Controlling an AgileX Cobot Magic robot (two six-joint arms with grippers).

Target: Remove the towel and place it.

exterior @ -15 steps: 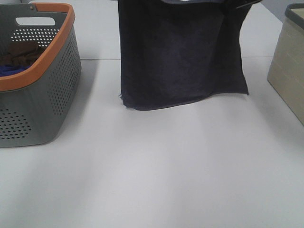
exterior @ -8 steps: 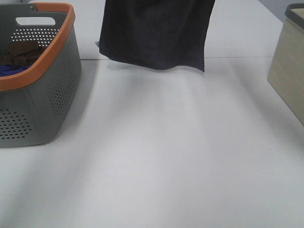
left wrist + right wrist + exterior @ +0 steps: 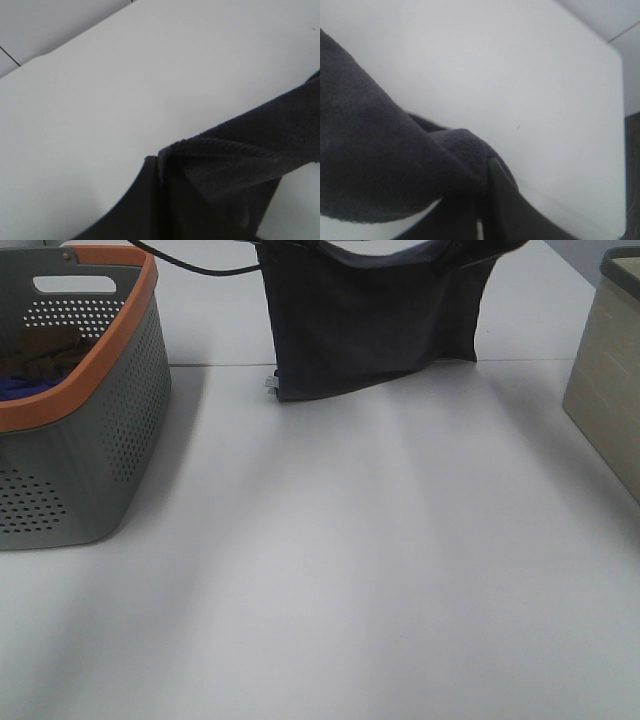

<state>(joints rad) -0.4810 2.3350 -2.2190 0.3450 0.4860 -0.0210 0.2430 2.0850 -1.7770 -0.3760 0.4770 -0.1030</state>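
The dark charcoal towel (image 3: 370, 320) hangs in the air over the far middle of the white table (image 3: 330, 570), sagging between its two upper corners. A small white tag (image 3: 270, 383) shows at its lower left corner. My left gripper is above the top edge of the high view; my right gripper's fingers show at that edge. In the left wrist view my left gripper (image 3: 157, 165) is shut on a bunched corner of the towel (image 3: 235, 155). In the right wrist view my right gripper (image 3: 485, 172) is shut on the other corner of the towel (image 3: 380, 160).
A grey perforated basket with an orange rim (image 3: 110, 350) stands at the left, with blue and brown cloths (image 3: 35, 360) inside. A beige box (image 3: 610, 380) stands at the right edge. A black cable (image 3: 200, 267) hangs at the back.
The towel has been lowered; its lower edge hung a little higher over the table a second ago. It swung left, then back to the middle.
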